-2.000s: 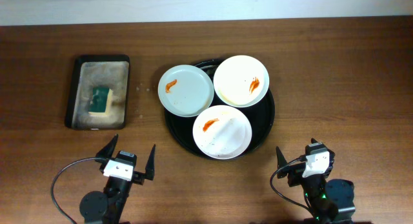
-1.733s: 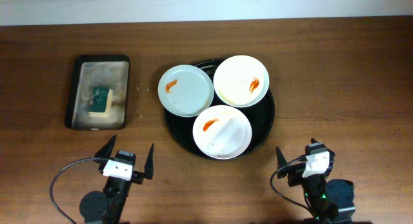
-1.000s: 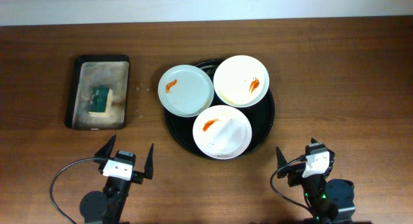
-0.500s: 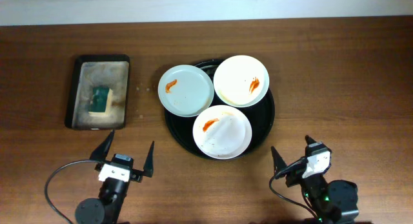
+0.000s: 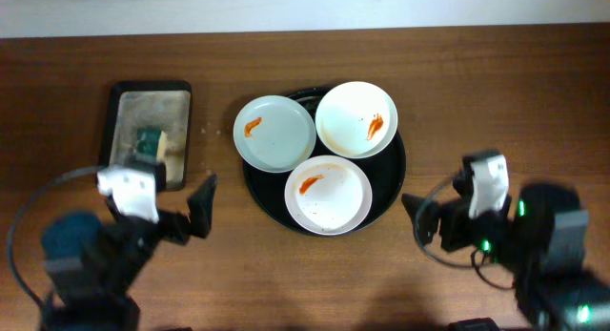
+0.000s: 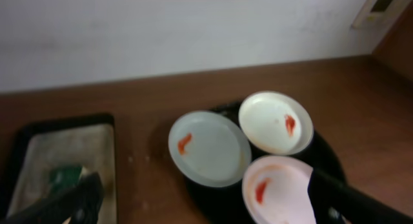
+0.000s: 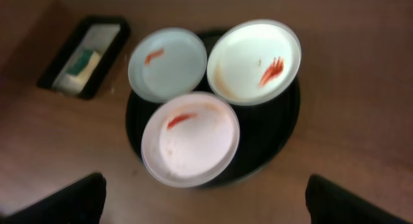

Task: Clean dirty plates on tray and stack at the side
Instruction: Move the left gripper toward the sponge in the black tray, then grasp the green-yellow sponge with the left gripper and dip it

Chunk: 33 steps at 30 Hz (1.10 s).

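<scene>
A black round tray (image 5: 396, 169) holds three plates, each with an orange-red smear: a pale blue one (image 5: 274, 133), a cream one (image 5: 356, 119) and a white one (image 5: 329, 194). My left gripper (image 5: 162, 205) is open and empty, raised above the table between the sponge tray and the round tray. My right gripper (image 5: 456, 215) is open and empty, raised to the right of the round tray. The left wrist view (image 6: 206, 211) shows the pale blue plate (image 6: 210, 148), the cream plate (image 6: 275, 122) and the white plate (image 6: 277, 195) ahead. The right wrist view (image 7: 206, 201) shows all three, with the white plate (image 7: 190, 139) nearest.
A black rectangular tray (image 5: 181, 121) at the left holds a green and yellow sponge (image 5: 148, 140), partly behind my left arm. It also shows in the left wrist view (image 6: 64, 177) and the right wrist view (image 7: 80, 61). A pale wall runs along the table's far edge.
Both arms have risen from their low pose at the front edge and moved forward. The left now sits by the sponge tray, the right beside the round tray. The plates have not moved.
</scene>
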Available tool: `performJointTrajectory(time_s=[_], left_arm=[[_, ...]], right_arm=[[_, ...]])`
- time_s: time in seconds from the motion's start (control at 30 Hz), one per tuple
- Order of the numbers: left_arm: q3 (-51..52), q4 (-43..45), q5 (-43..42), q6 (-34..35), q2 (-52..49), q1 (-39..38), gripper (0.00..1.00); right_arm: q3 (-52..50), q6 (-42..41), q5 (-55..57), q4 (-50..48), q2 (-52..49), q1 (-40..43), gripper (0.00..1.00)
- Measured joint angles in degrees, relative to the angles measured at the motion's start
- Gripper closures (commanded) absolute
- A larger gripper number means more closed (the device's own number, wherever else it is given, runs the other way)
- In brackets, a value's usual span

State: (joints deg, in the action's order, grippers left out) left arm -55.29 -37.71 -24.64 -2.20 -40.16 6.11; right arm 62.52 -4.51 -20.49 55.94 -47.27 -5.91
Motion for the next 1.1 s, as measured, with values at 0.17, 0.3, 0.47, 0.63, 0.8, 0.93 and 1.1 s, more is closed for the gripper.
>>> performJointTrajectory(time_s=[0.17,0.3,0.47,0.63,0.8,0.93,1.1], left_arm=[[-14.8,-8.5,-1.4,0.3,-12.5,0.0,0.01],[-16.2,-9.2,-0.6,2.1,-15.9,0.0,0.01],[-17.4,-9.6,11.8,6.4,-25.6,0.0,0.01],[-25.1,-11.5,18.1,4.9,-42.5,0.0,0.01],[-35.2,-14.0,24.8,3.1,-59.2,1.4,0.18],[-37.8,-11.8,28.0,0.0,-65.5,3.9,0.56],[-37.9,-10.5,30.8,-2.8,-72.2,6.2,0.62]], right_arm=[[14.9,0.0,-2.0,10.2,-16.1,0.1,0.01],[17.3,0.0,-6.7,11.7,-23.1,0.2,0.01],[17.3,0.0,-9.9,11.8,-25.7,0.2,0.01],[17.4,0.0,-10.7,12.0,-23.5,0.2,0.01],[17.4,0.0,-11.1,13.5,-21.2,0.2,0.01],[17.5,0.0,-11.1,14.3,-21.0,0.2,0.01],[17.5,0.0,-11.1,14.3,-21.0,0.2,0.01]])
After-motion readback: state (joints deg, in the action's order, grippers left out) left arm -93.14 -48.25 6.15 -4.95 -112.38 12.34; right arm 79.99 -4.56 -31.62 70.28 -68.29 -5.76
